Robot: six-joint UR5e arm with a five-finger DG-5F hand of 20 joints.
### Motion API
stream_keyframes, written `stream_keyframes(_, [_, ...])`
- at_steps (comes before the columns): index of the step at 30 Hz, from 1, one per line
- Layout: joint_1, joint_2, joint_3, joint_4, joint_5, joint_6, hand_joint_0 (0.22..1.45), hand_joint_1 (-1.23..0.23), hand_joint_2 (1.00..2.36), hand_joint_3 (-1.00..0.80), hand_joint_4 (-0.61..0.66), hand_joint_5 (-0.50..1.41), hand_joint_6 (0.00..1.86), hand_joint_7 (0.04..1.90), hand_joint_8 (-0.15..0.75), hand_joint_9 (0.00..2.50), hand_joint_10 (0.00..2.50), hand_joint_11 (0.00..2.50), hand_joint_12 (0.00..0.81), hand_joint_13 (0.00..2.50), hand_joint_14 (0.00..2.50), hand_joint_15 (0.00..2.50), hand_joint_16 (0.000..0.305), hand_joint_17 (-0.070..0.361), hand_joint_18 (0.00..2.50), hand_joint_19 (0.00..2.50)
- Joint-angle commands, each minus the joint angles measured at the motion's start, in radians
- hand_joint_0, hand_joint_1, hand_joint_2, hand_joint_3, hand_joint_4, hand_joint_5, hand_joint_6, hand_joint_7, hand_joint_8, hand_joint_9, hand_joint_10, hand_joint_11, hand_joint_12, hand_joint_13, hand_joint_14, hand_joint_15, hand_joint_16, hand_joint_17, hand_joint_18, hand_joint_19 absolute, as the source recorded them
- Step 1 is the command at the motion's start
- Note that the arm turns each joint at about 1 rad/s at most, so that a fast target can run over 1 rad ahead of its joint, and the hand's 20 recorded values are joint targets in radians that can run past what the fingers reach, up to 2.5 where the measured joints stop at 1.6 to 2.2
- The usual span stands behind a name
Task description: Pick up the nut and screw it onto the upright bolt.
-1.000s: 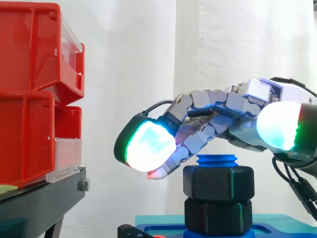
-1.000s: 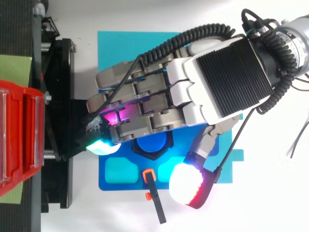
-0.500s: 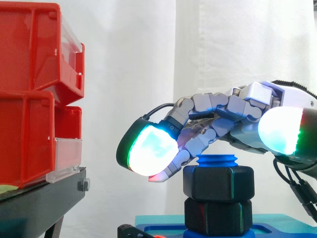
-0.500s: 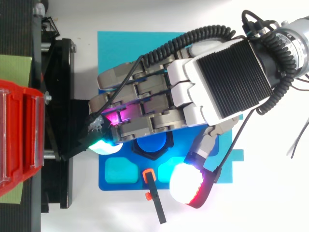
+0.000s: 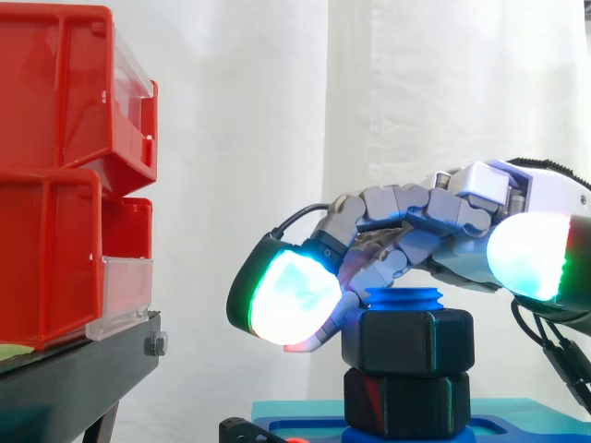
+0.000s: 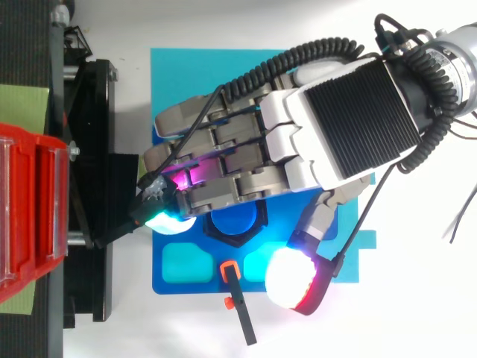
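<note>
A blue upright bolt (image 5: 404,299) stands on a blue base plate (image 6: 179,261). Two black hex nuts sit on it, the upper nut (image 5: 408,340) above the lower nut (image 5: 406,402), and the bolt's top (image 6: 235,221) pokes out just above the upper one. My hand (image 6: 343,123) lies across the bolt from the right, its fingers bent loosely over the bolt top. One glowing fingertip (image 5: 294,297) hangs beside the upper nut's left face. The thumb pad (image 5: 526,257) stays spread away on the near side. Nothing is pinched between them.
Red bins (image 5: 65,166) are stacked on a black stand (image 5: 74,378) at the left, close to the fingertips. A small black tool with an orange collar (image 6: 237,298) lies at the base plate's near edge. A cyan mat (image 6: 179,74) lies under the plate.
The hand has sunk a little and shifted slightly right, bringing its fingers down closer to the bolt top and the glowing fingertip beside the upper nut.
</note>
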Motion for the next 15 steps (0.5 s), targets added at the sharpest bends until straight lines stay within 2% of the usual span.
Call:
stream_keyframes(1, [-0.003,0.0,-0.001,-0.01,-0.005,-0.004,0.47,-0.14,1.0,-0.5,0.22,-0.1,0.5,0.8,0.255,0.86,0.0,0.0,0.246,0.66,0.0,0.0,0.034,0.076,0.49,0.15])
stream_keyframes(5, [-0.005,0.001,-0.024,0.011,-0.007,-0.019,0.47,-0.14,1.0,-0.5,0.22,-0.1,0.5,0.8,0.255,0.86,0.0,0.0,0.246,0.66,0.0,0.0,0.034,0.076,0.49,0.15])
stream_keyframes(15, [-0.015,0.001,-0.026,0.025,-0.02,-0.019,0.47,-0.15,1.0,-0.5,0.23,-0.1,0.5,0.81,0.256,0.86,0.0,0.0,0.243,0.67,0.0,0.0,0.034,0.076,0.5,0.16])
